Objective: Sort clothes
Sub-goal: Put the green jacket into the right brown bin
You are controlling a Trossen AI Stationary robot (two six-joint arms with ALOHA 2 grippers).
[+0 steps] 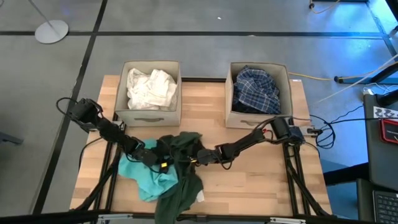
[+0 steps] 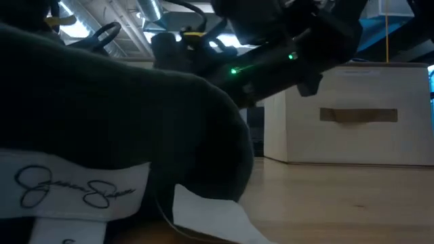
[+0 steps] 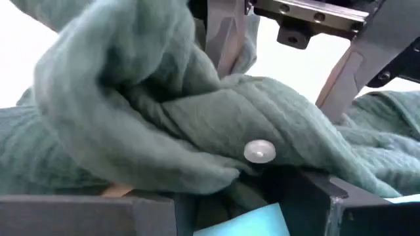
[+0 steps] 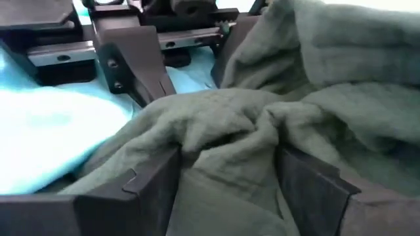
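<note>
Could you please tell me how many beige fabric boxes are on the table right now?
2: the left beige box holds white clothes; the right beige box holds a blue plaid shirt. None seems hidden.

The wooden desk [image 1: 261, 180] carries two beige fabric boxes toward 12 o'clock — the left box [image 1: 147, 113] and the right box [image 1: 256, 118] stand apart. Toward 6 o'clock a dark green garment [image 1: 181, 180] lies partly over a teal garment [image 1: 144, 175], both on the desk.
</note>
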